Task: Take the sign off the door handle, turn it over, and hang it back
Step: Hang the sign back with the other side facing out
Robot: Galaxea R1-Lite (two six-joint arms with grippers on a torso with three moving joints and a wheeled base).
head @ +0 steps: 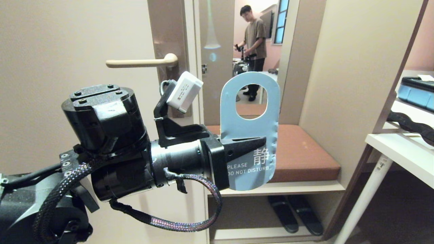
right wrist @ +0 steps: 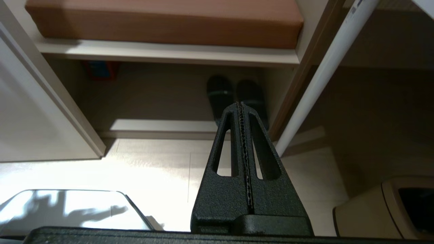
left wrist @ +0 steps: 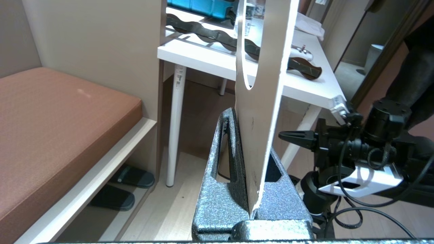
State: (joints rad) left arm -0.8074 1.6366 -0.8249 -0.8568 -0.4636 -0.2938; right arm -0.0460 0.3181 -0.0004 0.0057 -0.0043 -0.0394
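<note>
Left gripper (head: 261,142) clamps the sign (head: 249,135) upright, blue side showing, right of and below the bare door handle (head: 142,62). Right gripper (right wrist: 241,108) closed, empty, low.

The door handle (head: 142,62) stands bare and unobstructed (door plate behind it), with open air below.

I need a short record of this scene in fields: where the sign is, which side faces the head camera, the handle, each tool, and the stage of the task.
sign: off the handle, held upright in the air
side toward head camera: blue, "PLEASE DO NOT DISTURB"
handle: bare, on the door
left tool: shut on the sign's lower part
right tool: shut, empty, low, nearly level
stage: sign removed, not yet hung back
</note>
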